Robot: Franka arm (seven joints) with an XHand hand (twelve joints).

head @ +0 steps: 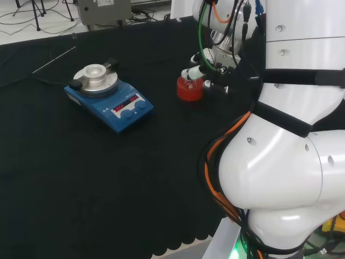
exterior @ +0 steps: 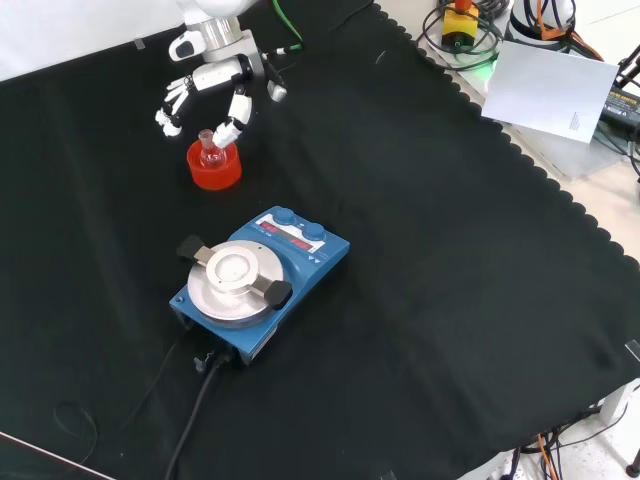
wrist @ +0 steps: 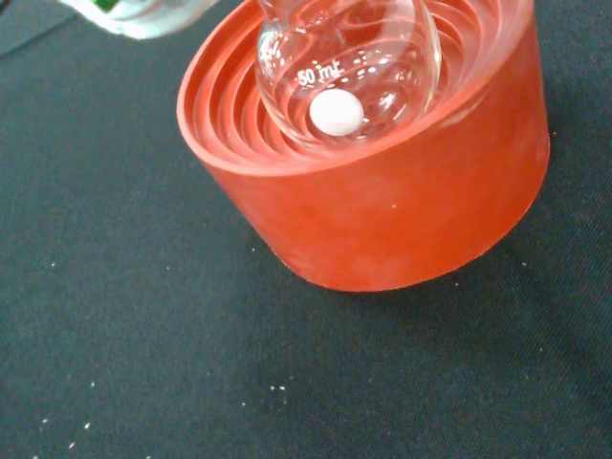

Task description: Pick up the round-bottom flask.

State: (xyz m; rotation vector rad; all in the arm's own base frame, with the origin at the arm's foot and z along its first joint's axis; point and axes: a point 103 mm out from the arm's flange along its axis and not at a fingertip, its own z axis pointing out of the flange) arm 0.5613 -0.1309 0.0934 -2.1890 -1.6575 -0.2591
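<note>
The round-bottom flask (exterior: 209, 147) sits in its red ribbed stand (exterior: 214, 168). The hand (exterior: 212, 88) hovers just above, fingers spread apart, holding nothing.

The round-bottom flask (wrist: 349, 67) is small and made of clear glass. Its round belly sits in the ribbed hollow of a red stand (wrist: 382, 206) on the black cloth. A white dot marks the belly. In the front view the flask (exterior: 210, 150) stands upright, its short neck pointing up, near the back of the cloth, left of centre.
</note>
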